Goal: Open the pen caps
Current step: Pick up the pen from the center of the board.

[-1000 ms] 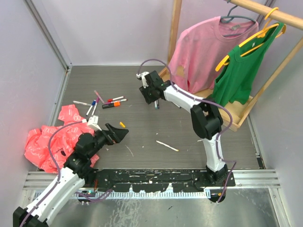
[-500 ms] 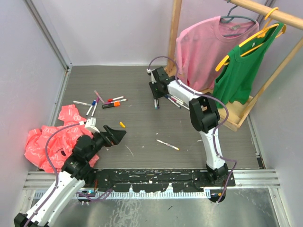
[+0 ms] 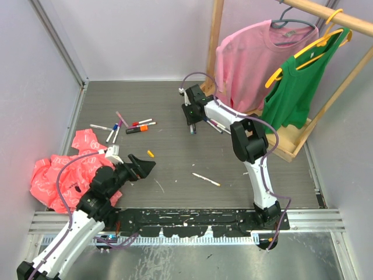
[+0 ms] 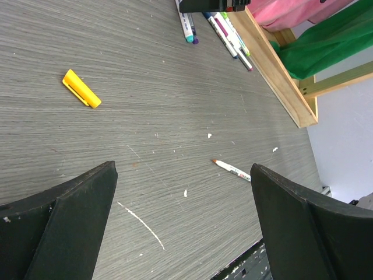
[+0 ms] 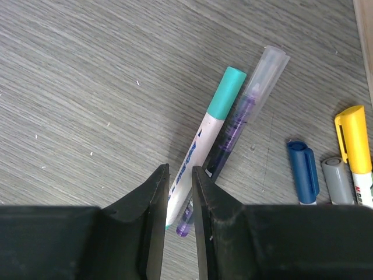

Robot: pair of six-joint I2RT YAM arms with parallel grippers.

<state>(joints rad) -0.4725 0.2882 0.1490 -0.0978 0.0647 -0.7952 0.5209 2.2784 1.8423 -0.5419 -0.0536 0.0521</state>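
My right gripper (image 5: 180, 175) is down at the table's far middle (image 3: 192, 119), part shut just above the white barrel of a pen (image 5: 198, 146) with a teal cap (image 5: 227, 90). The barrel is below the narrow gap between the fingers and still lies on the table. A purple pen (image 5: 233, 137) with a clear cap touches it on the right. Blue (image 5: 303, 172), grey (image 5: 336, 178) and yellow (image 5: 354, 137) capped pens lie further right. My left gripper (image 4: 183, 169) hangs wide open over bare table at the near left (image 3: 145, 165). A loose yellow cap (image 4: 81, 88) and an uncapped orange-tipped pen (image 4: 233, 170) lie ahead of it.
Several more pens (image 3: 125, 125) are scattered at the far left. A crumpled pink bag (image 3: 52, 178) lies beside the left arm. A wooden clothes rack base (image 3: 291, 153) with a pink shirt (image 3: 250, 58) and green top (image 3: 300, 81) stands at the right, close behind the right gripper.
The right gripper has moved down towards the table, and its jaws have narrowed above the teal-capped pen. The left arm has barely moved and stays open.
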